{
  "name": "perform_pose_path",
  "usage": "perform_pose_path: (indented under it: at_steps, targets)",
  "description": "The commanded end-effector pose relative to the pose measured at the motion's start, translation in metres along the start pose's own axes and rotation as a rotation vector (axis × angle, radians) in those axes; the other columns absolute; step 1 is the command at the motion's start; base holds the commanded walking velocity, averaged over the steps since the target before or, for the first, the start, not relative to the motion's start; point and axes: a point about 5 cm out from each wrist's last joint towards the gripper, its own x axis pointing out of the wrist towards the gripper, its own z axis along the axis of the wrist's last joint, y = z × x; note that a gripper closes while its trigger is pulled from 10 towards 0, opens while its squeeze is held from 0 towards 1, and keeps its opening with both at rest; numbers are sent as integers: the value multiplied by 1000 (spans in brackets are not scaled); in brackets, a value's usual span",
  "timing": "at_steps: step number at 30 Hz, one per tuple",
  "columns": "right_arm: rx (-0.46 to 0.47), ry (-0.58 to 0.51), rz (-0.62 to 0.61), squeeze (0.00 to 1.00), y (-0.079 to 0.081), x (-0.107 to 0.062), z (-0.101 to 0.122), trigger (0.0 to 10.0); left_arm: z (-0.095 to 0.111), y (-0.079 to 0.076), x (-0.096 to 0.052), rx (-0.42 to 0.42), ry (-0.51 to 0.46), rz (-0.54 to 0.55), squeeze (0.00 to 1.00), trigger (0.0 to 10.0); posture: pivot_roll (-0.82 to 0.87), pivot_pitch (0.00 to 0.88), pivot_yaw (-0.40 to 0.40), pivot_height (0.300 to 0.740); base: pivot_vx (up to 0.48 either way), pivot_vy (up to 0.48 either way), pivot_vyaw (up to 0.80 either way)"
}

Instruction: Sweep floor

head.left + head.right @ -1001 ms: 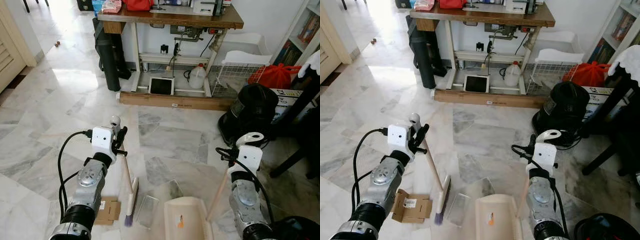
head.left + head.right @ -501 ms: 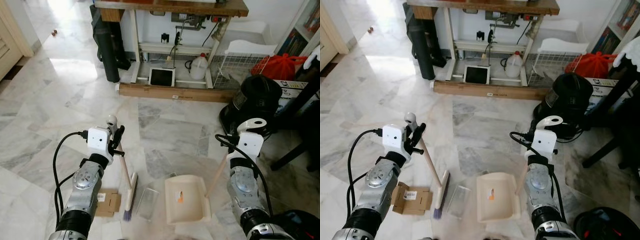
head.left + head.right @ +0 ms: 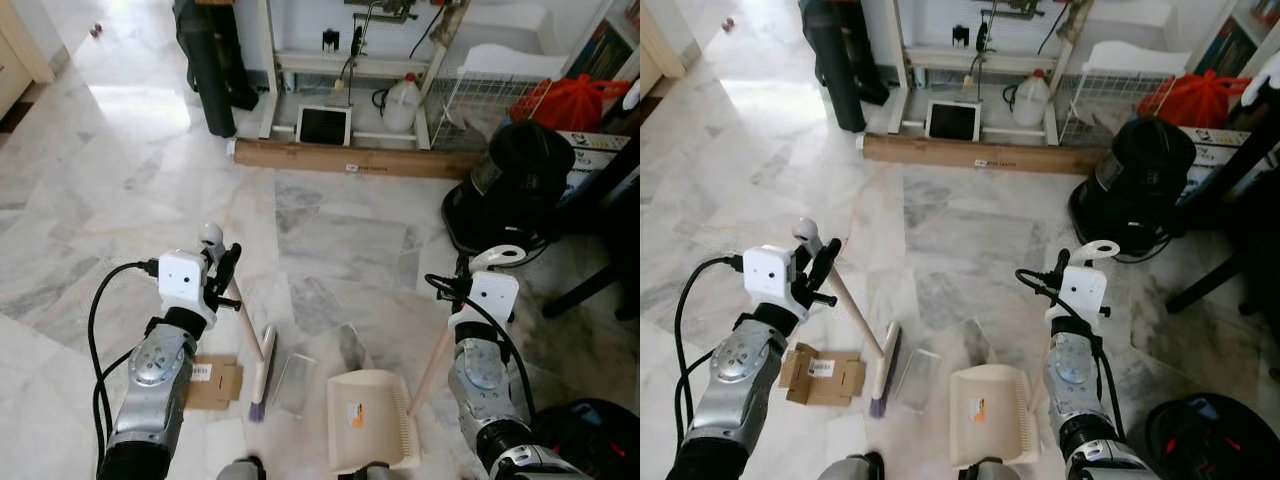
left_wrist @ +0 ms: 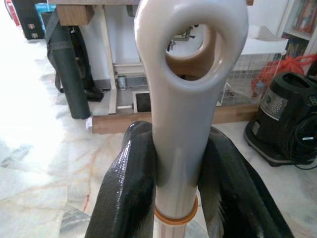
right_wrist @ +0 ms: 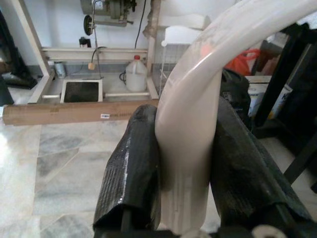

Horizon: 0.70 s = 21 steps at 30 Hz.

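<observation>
This is a lived-in room of a home. The marble floor [image 3: 120, 190] runs to a far sewing table [image 3: 345, 40] with a jug [image 3: 403, 105] and a foot pedal beneath it. A black vacuum cleaner [image 3: 510, 195] sits at right beside a wire basket [image 3: 480, 90], a red bag [image 3: 575, 100] and a bookshelf [image 3: 610, 45].
</observation>
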Motion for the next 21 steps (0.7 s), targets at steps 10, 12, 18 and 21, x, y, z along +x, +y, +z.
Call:
perform_pose_path:
  at_steps: [10, 12, 18, 21]
  targets:
    - [-8, -110, -22, 0, 1, 17, 23, 10000, 10, -1, -10, 8, 19, -19, 0, 10000, 303, 312, -42, 740, 0, 0, 0]
    - [-13, -109, -25, 0, 1, 17, 23, 10000, 11, -1, -10, 8, 22, -23, 0, 10000, 308, 315, -41, 740, 0, 0, 0]
    - [-24, -60, -40, 0, 0, 11, 13, 10000, 17, 2, -13, 22, 26, -29, 0, 10000, 334, 332, -38, 740, 0, 0, 0]
    - [-26, -34, -38, 0, 2, 4, 5, 10000, 20, 3, -13, 27, 29, -42, 0, 10000, 343, 339, -32, 740, 0, 0, 0]
